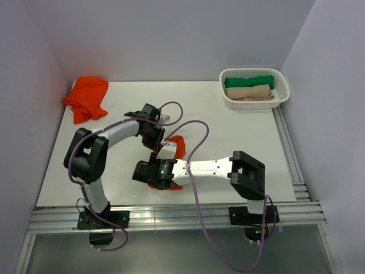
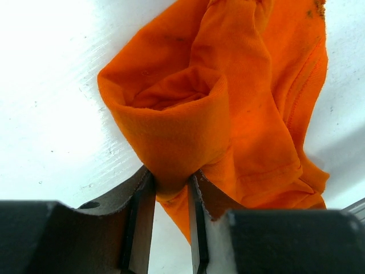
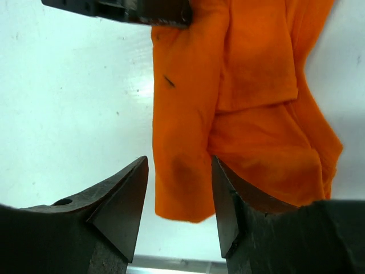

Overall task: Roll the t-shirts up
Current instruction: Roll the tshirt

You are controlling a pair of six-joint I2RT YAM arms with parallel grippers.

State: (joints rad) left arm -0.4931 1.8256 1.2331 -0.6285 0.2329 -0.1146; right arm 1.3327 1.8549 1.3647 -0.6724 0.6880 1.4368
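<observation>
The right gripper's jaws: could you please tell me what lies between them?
A fold of the orange t-shirt lies between the open jaws of the right gripper, seen in the right wrist view.

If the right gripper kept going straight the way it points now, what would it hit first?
The orange t-shirt. A fold of it already lies between the right gripper's open jaws, so the cloth comes first. Beyond that sits the left gripper, pinching the same shirt, though depth there is hard to judge.
</observation>
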